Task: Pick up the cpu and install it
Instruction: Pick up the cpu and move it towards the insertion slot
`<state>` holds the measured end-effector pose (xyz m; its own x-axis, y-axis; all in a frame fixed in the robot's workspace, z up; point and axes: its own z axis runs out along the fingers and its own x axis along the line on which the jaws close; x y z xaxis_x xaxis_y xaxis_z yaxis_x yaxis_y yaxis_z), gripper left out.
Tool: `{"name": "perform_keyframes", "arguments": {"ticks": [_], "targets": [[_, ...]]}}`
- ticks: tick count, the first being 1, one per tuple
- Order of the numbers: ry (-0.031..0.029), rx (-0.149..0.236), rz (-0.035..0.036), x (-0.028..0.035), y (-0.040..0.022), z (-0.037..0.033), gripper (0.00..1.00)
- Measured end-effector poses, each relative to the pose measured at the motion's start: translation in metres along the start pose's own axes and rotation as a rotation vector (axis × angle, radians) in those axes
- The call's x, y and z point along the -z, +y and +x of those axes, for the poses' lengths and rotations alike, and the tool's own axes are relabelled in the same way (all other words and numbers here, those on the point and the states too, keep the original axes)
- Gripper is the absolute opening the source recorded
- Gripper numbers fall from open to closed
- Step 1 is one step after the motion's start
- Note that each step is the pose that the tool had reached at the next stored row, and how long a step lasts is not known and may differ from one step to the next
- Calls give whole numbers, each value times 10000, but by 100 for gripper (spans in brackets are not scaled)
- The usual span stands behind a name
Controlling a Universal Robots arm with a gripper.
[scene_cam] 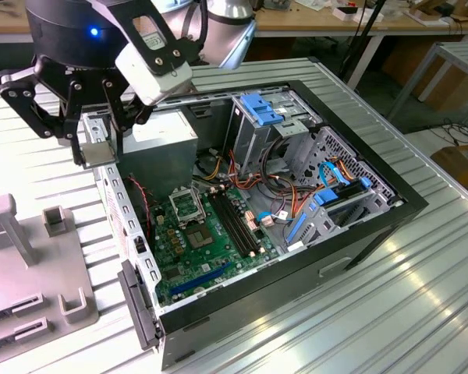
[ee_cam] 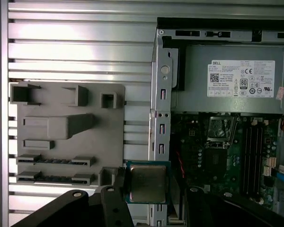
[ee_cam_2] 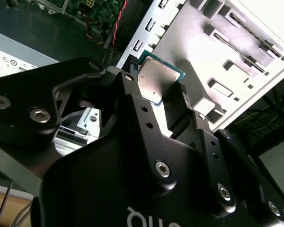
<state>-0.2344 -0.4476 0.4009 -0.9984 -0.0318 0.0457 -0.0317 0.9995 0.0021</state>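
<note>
The gripper [scene_cam: 101,152] is matte black all over, made of flat bars linked at pivots, angular as scissor arms. Silver socket-head screws [ee_cam_2: 163,167] dot each joint, and part of a white mark [ee_cam_2: 141,218] shows on its body. The wrist [scene_cam: 62,31] is round and black with a small blue light [scene_cam: 94,32]. A white box [scene_cam: 154,68] with dark screw holes is bolted on. The arm [scene_cam: 228,31] is smooth silver-grey.

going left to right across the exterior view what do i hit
grey parts holder → cpu pinched in the gripper fingers → silver socket frame on the motherboard → memory slots → brown box at the far right
</note>
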Motion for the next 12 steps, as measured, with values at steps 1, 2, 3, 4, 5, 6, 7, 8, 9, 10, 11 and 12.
{"name": "perform_keyframes", "arguments": {"ticks": [1, 2, 3, 4, 5, 6, 7, 8, 9, 10, 11, 12], "targets": [[0, 0, 0, 1, 0, -16, 47], [1, 0, 1, 2, -1, -28, 47], [1, 0, 1, 2, -1, -41, 47], [1, 0, 0, 2, -2, -51, 47], [0, 0, -1, 1, -3, -58, 47], [0, 0, -1, 1, -5, -63, 47], [0, 0, -1, 1, -6, -73, 47], [0, -1, 0, 0, -6, -85, 47], [1, -1, 0, 0, -7, -95, 47], [0, -1, 0, 0, -7, -105, 47], [0, -1, 0, 0, -8, -117, 47], [0, -1, 0, -1, -8, -126, 47]]}}
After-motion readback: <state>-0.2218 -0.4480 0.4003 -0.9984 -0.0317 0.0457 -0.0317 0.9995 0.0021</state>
